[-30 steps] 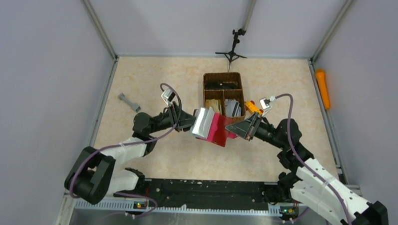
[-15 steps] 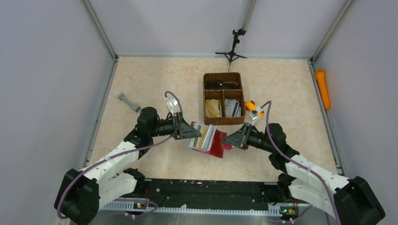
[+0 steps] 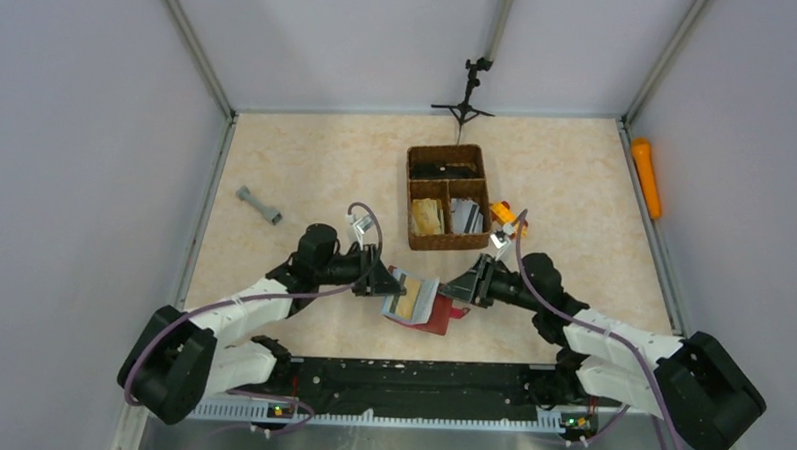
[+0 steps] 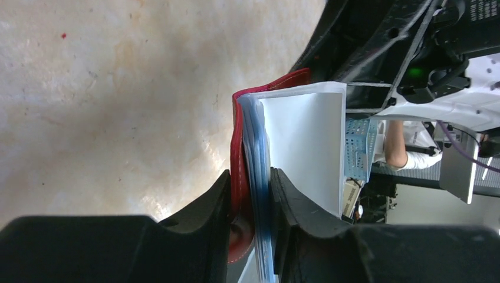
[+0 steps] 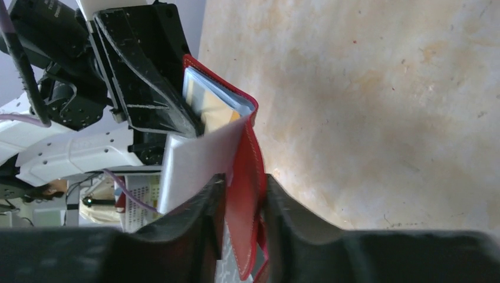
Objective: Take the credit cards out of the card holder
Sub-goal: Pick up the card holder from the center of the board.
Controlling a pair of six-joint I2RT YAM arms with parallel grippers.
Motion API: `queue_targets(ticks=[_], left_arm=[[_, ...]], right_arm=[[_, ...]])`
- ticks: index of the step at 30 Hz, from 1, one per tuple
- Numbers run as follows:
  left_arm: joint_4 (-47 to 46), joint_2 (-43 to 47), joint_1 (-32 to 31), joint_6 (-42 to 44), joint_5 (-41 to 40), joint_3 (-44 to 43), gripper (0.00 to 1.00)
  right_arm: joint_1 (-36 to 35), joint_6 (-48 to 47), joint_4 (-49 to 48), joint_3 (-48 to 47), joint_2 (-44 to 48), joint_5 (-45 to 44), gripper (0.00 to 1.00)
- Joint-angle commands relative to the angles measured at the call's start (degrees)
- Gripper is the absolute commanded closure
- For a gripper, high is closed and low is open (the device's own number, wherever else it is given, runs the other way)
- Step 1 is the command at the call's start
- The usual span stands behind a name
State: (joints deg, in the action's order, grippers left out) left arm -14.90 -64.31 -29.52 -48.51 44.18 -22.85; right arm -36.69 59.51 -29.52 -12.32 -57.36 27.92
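The dark red card holder point(image 3: 437, 312) is held open low over the table between both arms. My left gripper point(image 3: 390, 287) is shut on its left flap point(image 4: 237, 165) together with a stack of bluish credit cards point(image 4: 257, 159) and a white card point(image 4: 306, 147). My right gripper point(image 3: 466, 290) is opening around the holder's right red flap point(image 5: 244, 177). In the right wrist view the cards point(image 5: 212, 103) show inside the open holder. A tan card face point(image 3: 408, 298) shows in the top view.
A brown woven three-compartment basket point(image 3: 415, 196) with cards in it stands just behind the holder. An orange object point(image 3: 503, 214) lies right of the basket, a grey dumbbell-shaped piece point(image 3: 259, 205) at the left, an orange cylinder point(image 3: 646, 177) by the right wall, and a small black tripod point(image 3: 466, 97) at the back.
Both grippers, the left still gripping the holder, have come down and toward the near edge. The holder is now lower and nearer the table, and the tan card face has come into sight.
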Motion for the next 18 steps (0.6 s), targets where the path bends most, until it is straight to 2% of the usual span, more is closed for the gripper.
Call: queue_targets(ticks=[1,5,8,11,14,18], left_arm=[[-1.71,-1.6,-1.73,2.04,-2.07,1.12,0.74],[-0.01,-2.79,-2.87,3.07,-5.03,0.92,0.74],[1.52,-4.29,-3.72,3.75,-7.31,0.51,0.74],[3.01,-5.01,-3.79,3.78,-10.2,0.29,0.76],[4.89,-4.54,-3.87,3.94,-13.4,0.25,0.77],[6.09,-3.06,-4.22,3.94,-15.61,0.2,0.76]], right_arm=[[-1.83,-1.34,-7.72,2.19,-3.23,-2.1,0.58],[-3.47,-1.21,-12.31,3.22,-7.36,-3.56,0.31],[-4.45,0.02,-17.77,4.31,-11.41,-3.73,0.17],[-4.62,2.19,-25.12,6.22,-14.14,-4.49,0.1],[-4.62,4.86,-31.83,9.03,-15.23,-6.76,0.09],[-5.47,5.21,-33.81,8.7,-16.74,-6.47,0.07]])
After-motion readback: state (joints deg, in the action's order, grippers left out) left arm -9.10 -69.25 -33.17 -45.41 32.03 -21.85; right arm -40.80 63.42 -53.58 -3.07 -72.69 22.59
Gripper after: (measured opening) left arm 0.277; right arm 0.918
